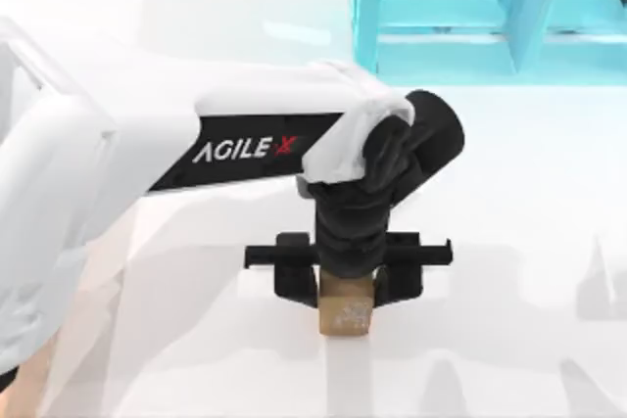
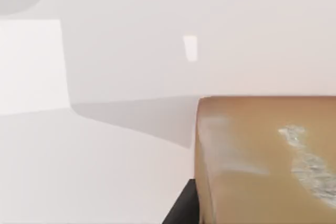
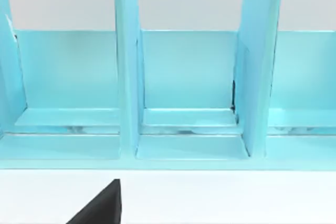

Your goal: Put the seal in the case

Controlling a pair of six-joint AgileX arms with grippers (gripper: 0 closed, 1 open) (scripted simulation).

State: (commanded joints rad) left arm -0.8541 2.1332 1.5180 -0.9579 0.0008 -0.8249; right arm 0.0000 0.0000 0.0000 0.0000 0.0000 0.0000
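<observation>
- Table: you see a white surface under everything, with the left arm reaching across it from the top view's left edge, where much of the arm is cut off.
- Case: you find a pale blue divided rack at the far side of the table, right of centre, cropped by the top edge of the top view. The right wrist view faces it and shows upright dividers splitting it into compartments; the ones you can see hold nothing, and the outer ones are cut off at the edges.
- Left gripper: it points down near the middle of the table, its black wrist hiding the fingertips from above. Its jaws stand on either side of the seal, but you cannot tell whether they are clenched on it or released.
- Seal: you see a small tan block standing on the table between those jaws, well apart from the case, its upper part hidden beneath the gripper. The left wrist view shows it close up, with whitish speckled marks on one face, cut off at the edge.
- Right gripper: a dark finger tip pokes into the right wrist view, near the case; you cannot tell its state.
</observation>
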